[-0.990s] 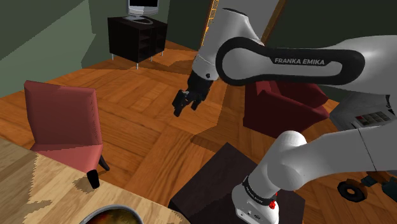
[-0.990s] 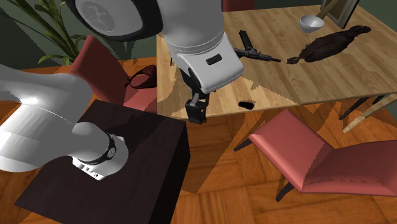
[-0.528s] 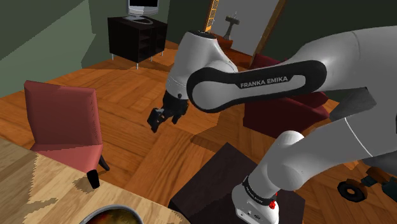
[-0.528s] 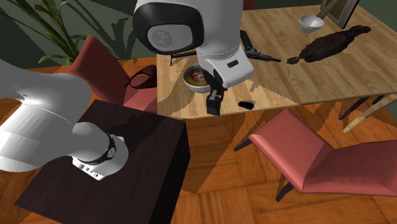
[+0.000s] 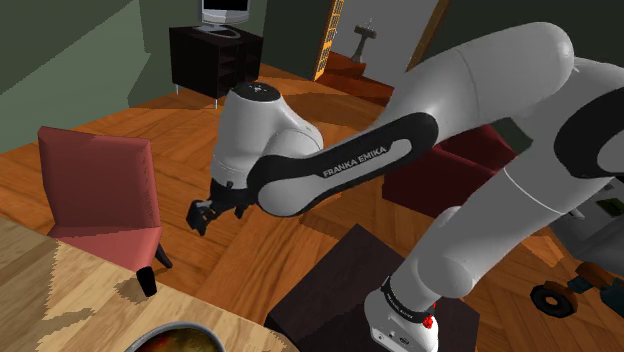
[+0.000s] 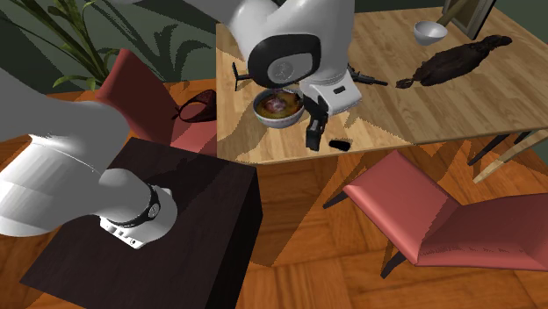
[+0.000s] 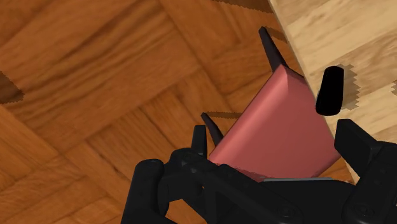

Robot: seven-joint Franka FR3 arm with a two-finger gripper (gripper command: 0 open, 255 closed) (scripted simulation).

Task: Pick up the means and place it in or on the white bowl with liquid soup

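Since 1 second ago the white arm [image 5: 330, 170] has swung toward the shoulder view's left and lower. It has carried its hand a little along the rim of the wooden table [image 6: 457, 97]. The arm now arches from its dark stand [image 6: 176, 219], with the forearm stretched out low and the wrist bent downward.

1 red chair [image 7: 280, 127] sits under the table edge, off to the side of the hand. The bowl [image 6: 277, 124], pale with red-brown soup, stands on the table. The wrist partly covers it in the second exterior view, and the bottom edge of the shoulder view cuts it off.

The black gripper [image 6: 313, 136] hangs over the table edge, between the bowl and the small black object [image 6: 339, 143]. Its 2 fingers [image 7: 199, 137] stand apart and hold nothing.

The object rests on the table just inside the edge, still some way from the gripper and untouched. In the second exterior view its long axis runs along that edge. Its ends look alike, so which way it points cannot be told, nor what it is.
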